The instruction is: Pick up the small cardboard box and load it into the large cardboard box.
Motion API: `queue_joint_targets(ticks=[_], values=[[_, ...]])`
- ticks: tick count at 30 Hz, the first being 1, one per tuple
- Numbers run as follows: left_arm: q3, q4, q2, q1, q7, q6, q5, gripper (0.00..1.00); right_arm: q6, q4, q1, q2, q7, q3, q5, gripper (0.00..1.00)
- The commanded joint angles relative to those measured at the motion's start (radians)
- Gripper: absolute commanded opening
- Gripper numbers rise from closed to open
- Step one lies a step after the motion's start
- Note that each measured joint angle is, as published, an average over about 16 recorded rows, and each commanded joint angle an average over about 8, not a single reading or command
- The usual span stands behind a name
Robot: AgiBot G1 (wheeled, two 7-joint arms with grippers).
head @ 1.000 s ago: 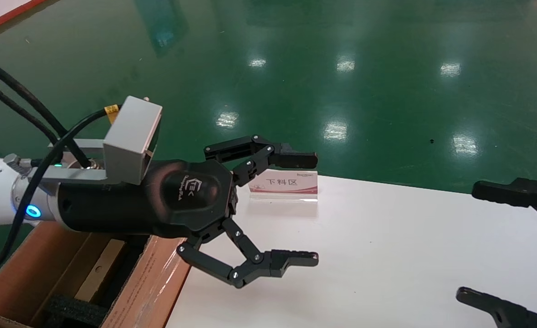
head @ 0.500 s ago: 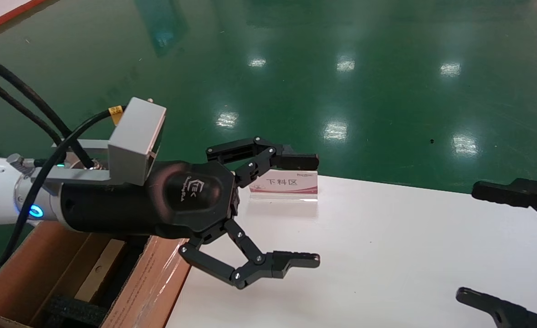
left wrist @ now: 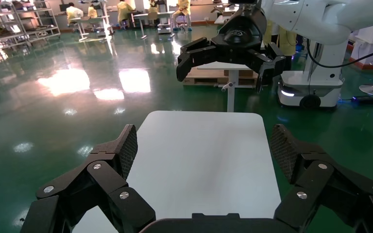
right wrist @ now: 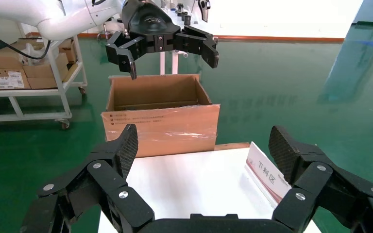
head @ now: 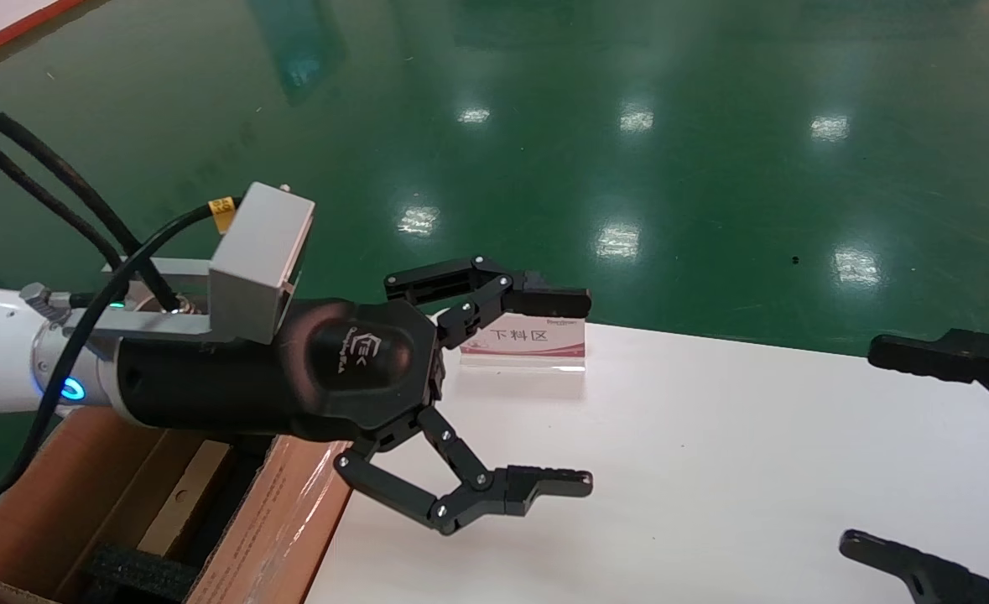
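The left gripper (head: 582, 390) is hovering spread and empty over the white table (head: 712, 470), just right of the large cardboard box (head: 276, 520). No small cardboard box is showing on the table, so loading looks done. The right gripper (head: 871, 445) is waiting spread at far right. Only the right wrist view is showing the carton's whole front (right wrist: 160, 124).

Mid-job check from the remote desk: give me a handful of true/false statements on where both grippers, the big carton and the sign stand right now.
1. The left gripper is open and empty. True.
2. The right gripper grips the sign stand. False: it is open and apart from it.
3. The large cardboard box sits on top of the white table. False: it stands beside the table's edge.
4. The large cardboard box's top is open. True.
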Motion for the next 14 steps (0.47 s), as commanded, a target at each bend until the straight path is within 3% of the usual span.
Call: queue_joint_targets(ticks=[1, 14], values=[[0.002, 0.000, 0.000, -0.001, 0.000, 0.000, 0.000, 1.00, 0.000, 0.000, 0.000, 0.000, 0.000, 0.000, 0.000, 1.00], [0.016, 0.000, 0.000, -0.009, -0.003, -0.002, 0.003, 1.00, 0.000, 0.000, 0.000, 0.000, -0.001, -0.001, 0.001, 1.00]])
